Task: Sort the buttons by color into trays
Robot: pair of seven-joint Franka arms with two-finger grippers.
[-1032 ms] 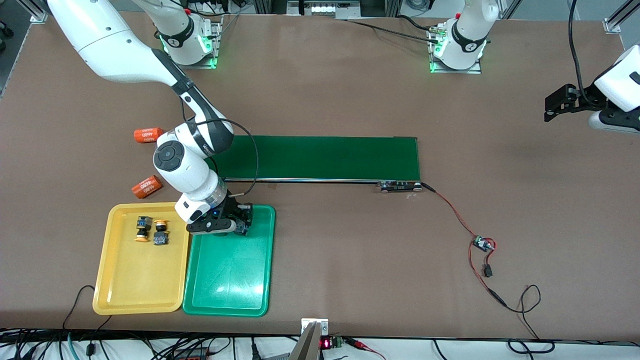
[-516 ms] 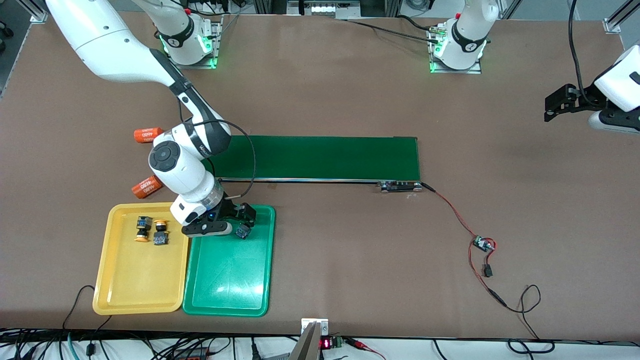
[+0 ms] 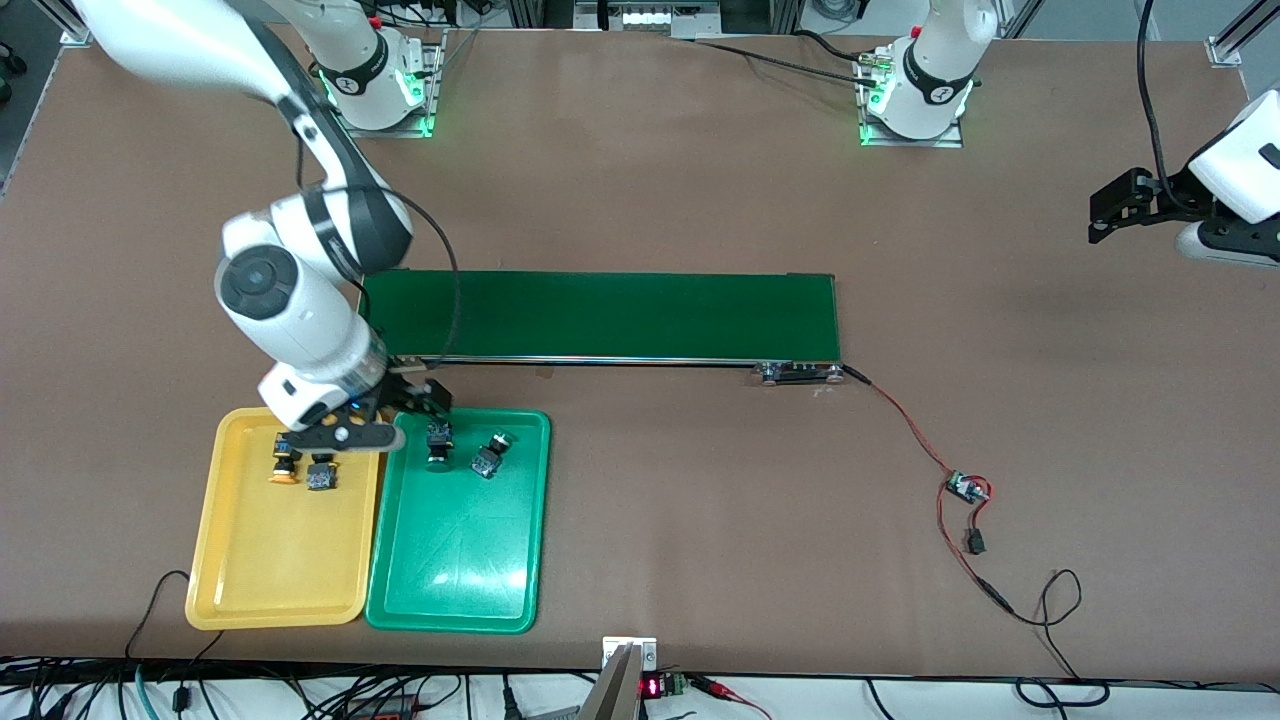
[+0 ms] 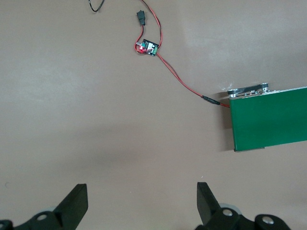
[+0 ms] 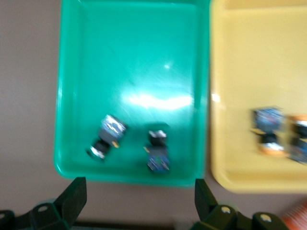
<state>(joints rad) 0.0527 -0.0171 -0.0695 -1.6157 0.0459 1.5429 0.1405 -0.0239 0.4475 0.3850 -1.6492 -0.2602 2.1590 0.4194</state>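
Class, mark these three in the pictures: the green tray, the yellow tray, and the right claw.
green tray (image 3: 455, 560), front view, bare floor of the tray.
yellow tray (image 3: 270, 560), front view, bare floor of the tray.
right claw (image 5: 136, 203), right wrist view, midway between its open fingertips, over the green tray's edge.

Two green-capped buttons (image 3: 438, 446) (image 3: 489, 456) lie close together but apart in the green tray (image 3: 455, 560), in its end farther from the front camera. Two yellow-orange-capped buttons (image 3: 285, 457) (image 3: 321, 473) lie side by side in the yellow tray (image 3: 270, 570), also in its farther end. The trays sit edge to edge on the table.
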